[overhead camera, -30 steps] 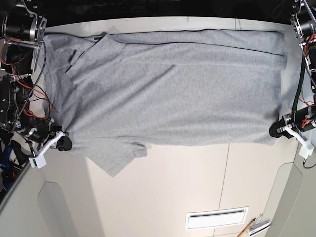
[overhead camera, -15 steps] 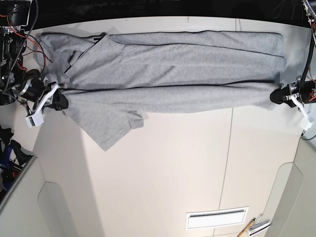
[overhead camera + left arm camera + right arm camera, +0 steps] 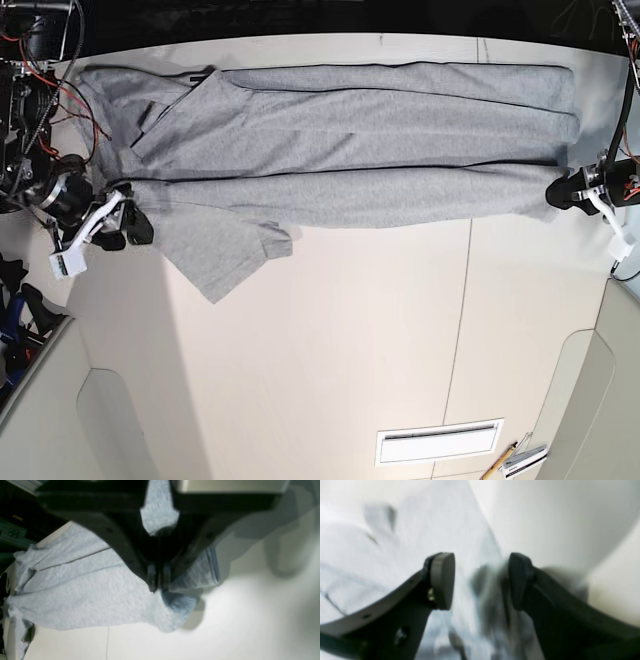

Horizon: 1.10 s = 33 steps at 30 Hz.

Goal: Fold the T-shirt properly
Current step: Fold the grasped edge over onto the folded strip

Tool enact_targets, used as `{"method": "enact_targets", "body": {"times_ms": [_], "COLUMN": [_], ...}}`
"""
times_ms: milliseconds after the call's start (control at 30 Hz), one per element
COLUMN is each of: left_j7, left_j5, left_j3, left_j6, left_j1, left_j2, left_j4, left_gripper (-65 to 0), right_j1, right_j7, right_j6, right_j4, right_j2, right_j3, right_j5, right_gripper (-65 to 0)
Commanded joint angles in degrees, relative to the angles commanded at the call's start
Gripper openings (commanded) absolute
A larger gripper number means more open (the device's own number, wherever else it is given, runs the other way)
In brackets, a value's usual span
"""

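T-shirt (image 3: 340,140): lies across the far part of the bench (image 3: 330,340), lower edge folded up, 1 sleeve sticking toward the near side.
Left gripper (image 3: 158,585): fingers clamped on the shirt's hem corner.
Right gripper (image 3: 480,580): fingers apart, cloth between them.
Room: near half of bench bare.

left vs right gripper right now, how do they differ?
The left gripper is shut, pinching the T-shirt at its corner; the right gripper is open, with blurred cloth in the gap between its pads. In the base view, both sit at the shirt's folded front edge, at opposite ends.
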Motion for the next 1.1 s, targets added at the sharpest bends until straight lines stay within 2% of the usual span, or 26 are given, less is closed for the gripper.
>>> {"method": "enact_targets", "body": {"times_ms": [100, 233, 367, 567, 633, 833, 933, 1000, 1100], "left_j7": [0.2, 0.17, 0.17, 0.15, 0.15, 0.17, 0.17, 0.17, 0.17], "left_j5": [-0.04, -0.04, -0.04, -0.26, -0.55, -0.94, -0.92, -0.92, -0.92], "left_j3": [0.0, 0.0, 0.0, 0.0, 0.0, 0.0, 0.0, 0.0, 0.0], "left_j6": [0.0, 0.0, 0.0, 0.0, 0.0, 0.0, 0.0, 0.0, 0.0], "left_j1": [-0.02, -0.02, -0.02, -0.04, -0.04, -0.04, -0.04, -0.02, -0.02], "left_j2": [0.0, 0.0, 0.0, 0.0, 0.02, 0.33, 0.33, 0.33, 0.33], "left_j4": [0.0, 0.02, 0.02, 0.0, 0.02, 0.0, 0.02, 0.0, 0.02], "left_gripper": [-65.0, -65.0, -65.0, -65.0, -65.0, -65.0, -65.0, -65.0, -65.0], "right_j1": [2.89, 5.33, 8.87, 13.84, 13.64, 13.64, 13.64, 13.64, 13.64], "right_j7": [1.01, 4.04, 6.91, 7.3, 7.28, 7.28, 7.28, 7.28, 7.28], "right_j6": [-0.85, -1.53, -1.75, -1.49, -0.63, -0.81, -0.81, -0.81, -0.79], "right_j4": [-0.02, -1.38, -9.84, -22.1, -22.95, -23.28, -23.28, -23.26, -23.08], "right_j2": [-2.89, -6.29, -6.6, -6.6, -6.6, -6.62, -6.64, -6.91, -7.58], "right_j3": [0.0, -0.13, -0.68, -1.79, -3.96, -14.6, -17.62, -17.88, -17.86], "right_j5": [-2.84, -9.79, -10.38, -10.82, -10.82, -10.73, -10.29, -9.92, -9.94], "right_gripper": [-31.1, -31.1, -31.1, -31.1, -31.1, -31.2, -31.3, -36.4, -55.7]}}
